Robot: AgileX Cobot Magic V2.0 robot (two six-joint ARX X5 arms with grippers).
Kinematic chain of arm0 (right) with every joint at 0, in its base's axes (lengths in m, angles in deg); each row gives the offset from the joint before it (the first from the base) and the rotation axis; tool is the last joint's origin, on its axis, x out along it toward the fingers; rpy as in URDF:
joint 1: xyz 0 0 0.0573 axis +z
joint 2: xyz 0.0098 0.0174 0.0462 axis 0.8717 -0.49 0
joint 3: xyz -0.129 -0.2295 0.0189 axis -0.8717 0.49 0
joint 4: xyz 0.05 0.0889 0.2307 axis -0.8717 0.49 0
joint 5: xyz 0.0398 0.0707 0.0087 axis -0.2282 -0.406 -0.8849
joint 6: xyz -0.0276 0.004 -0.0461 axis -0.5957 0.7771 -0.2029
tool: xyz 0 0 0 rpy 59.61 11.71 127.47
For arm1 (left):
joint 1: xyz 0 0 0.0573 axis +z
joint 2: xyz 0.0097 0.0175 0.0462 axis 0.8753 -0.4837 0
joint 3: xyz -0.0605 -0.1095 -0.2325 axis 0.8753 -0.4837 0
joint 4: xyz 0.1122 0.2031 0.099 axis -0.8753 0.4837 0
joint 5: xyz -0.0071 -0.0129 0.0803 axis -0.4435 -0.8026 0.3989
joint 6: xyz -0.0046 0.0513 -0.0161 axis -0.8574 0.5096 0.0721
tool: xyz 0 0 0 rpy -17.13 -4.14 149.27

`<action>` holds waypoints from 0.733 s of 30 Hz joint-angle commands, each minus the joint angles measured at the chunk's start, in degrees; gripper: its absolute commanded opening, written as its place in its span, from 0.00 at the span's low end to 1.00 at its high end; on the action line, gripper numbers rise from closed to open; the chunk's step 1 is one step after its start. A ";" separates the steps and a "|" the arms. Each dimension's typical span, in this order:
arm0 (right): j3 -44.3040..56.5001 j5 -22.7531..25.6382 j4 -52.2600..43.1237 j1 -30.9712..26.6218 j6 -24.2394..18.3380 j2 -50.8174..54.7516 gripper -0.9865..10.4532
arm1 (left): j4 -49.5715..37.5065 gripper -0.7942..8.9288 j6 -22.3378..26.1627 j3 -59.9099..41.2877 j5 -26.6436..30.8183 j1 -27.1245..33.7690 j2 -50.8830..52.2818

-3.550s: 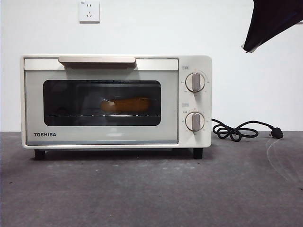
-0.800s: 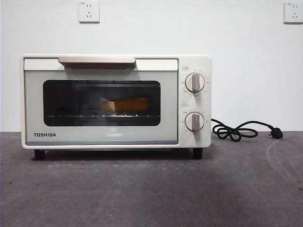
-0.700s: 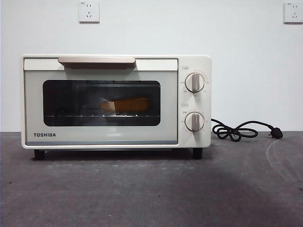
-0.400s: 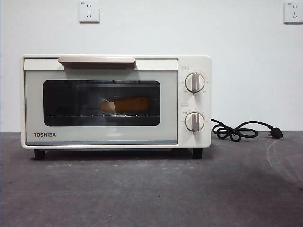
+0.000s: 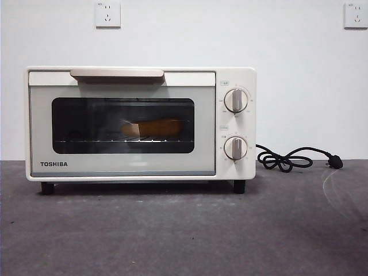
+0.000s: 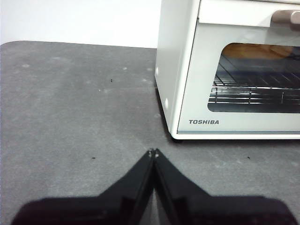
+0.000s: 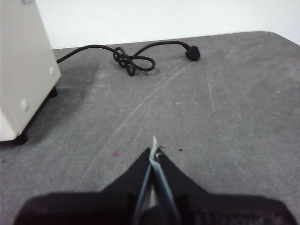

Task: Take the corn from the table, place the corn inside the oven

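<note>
Nearest to me, my left wrist camera shows the left gripper (image 6: 153, 152) with its two black jaws pressed tip to tip, holding nothing, low over the dark grey, mottled table (image 5: 184, 230). My right wrist camera shows the right gripper (image 7: 153, 149) the same way: jaws together, a pale sliver showing at the tips, nothing in them. Neither arm appears in my front camera.

Past the bare stretch of table stands the cream-white boxy toaster oven (image 5: 141, 123) on short black feet, its door shut. I can read "TOSHIBA" in dark capitals at the lower left corner of the door, in both the front and the left wrist views. A beige bar handle (image 5: 117, 73) runs along the top of the door. Behind the dark glass window, the yellow-orange corn cob (image 5: 152, 127) lies on its side on the wire rack, pale stub end toward the left of the front view. Two round knobs (image 5: 236, 100) sit one above the other on the oven's right panel; the small print around them is too fine to read.

A black power cord (image 5: 287, 159) lies looped on the table just right of the oven, plug end free. On the white wall behind hang two white wall sockets (image 5: 108, 14).
</note>
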 commanded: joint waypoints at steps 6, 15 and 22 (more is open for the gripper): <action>0.59 1.07 -0.35 0.83 1.03 0.15 0.09 | -0.39 0.08 -0.11 -0.39 0.07 -0.09 -0.02; 0.59 1.25 -0.61 0.79 1.73 0.07 0.09 | -0.39 0.08 -0.11 -0.39 0.07 -0.09 -0.02; 0.59 1.27 -0.59 0.79 1.73 0.07 0.09 | -0.42 0.08 -0.11 -0.39 0.07 -0.09 -0.02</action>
